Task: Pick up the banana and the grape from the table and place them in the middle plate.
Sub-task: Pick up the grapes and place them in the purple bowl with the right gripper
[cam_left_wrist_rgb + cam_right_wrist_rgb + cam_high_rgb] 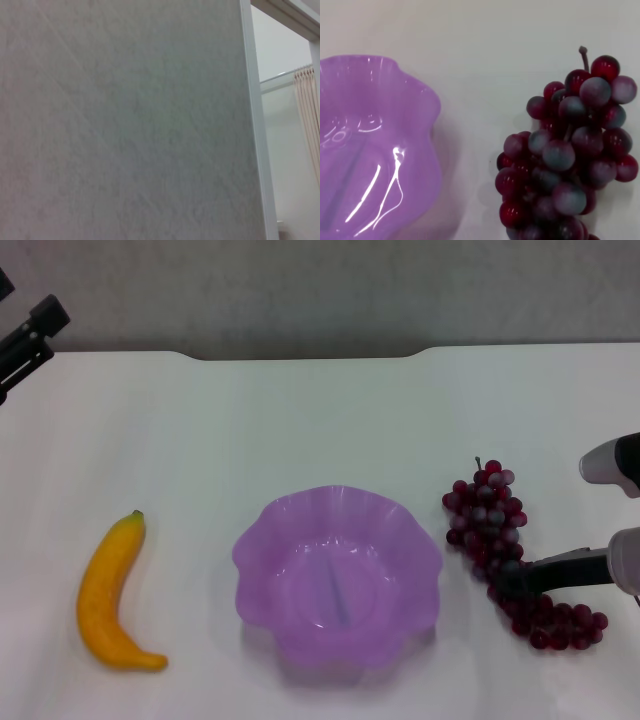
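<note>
From the head camera, the right gripper [512, 580] reaches in from the right edge, its dark finger lying across the middle of the long bunch of dark red-purple grapes [500, 540] on the plain white table [300, 410]; whether the jaws are open or closed I cannot tell. The translucent purple scalloped plate [338, 580] sits empty beyond the fingertip, and the curved yellow banana [112, 592] lies far past it. The left gripper [30, 330] is parked at the far corner. The left wrist camera shows a grey wall, with a white frame and a curtain at the right. The right wrist camera shows the grapes [570, 160] beside the plate's rim [427, 115]. A good grasp would probably close on the bunch's thick middle, not on loose berries.
</note>
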Motion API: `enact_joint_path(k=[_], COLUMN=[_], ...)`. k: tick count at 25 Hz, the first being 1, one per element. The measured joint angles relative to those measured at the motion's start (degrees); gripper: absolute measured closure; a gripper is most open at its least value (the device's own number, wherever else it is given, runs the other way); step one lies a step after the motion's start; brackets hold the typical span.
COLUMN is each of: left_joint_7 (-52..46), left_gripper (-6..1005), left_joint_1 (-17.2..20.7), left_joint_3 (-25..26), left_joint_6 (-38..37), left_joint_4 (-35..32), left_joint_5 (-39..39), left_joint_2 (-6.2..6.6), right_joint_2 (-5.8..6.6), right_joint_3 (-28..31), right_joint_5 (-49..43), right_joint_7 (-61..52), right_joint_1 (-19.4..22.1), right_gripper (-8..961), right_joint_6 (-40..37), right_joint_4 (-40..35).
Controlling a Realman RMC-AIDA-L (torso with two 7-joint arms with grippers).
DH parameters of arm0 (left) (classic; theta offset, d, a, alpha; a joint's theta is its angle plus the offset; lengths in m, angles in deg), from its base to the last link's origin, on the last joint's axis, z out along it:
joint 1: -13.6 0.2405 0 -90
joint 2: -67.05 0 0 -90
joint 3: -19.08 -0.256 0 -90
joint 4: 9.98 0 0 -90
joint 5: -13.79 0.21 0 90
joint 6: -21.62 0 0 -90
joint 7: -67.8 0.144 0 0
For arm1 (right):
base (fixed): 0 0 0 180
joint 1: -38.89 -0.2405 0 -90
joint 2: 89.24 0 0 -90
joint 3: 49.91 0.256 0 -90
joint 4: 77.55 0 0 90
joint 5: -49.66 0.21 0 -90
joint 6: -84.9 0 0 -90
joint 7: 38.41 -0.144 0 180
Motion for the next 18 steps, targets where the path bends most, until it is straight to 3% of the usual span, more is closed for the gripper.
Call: enact_joint_path(k=[18], left_joint_7=[-0.01], left_gripper=[244], left_joint_1=[0.16], left_joint_3=[0.05], left_joint_6=[0.00], left_joint_4=[0.00], left_joint_5=[0.00], left_joint_2=[0.00], right_joint_2=[-0.10], right_joint_3=[-0.28], right_joint_5=[-0.26], right_joint_7=[1.30], right_joint_1=[0.74], right_gripper=[580], right_joint_6=[0.86], right_joint_4=[1.89])
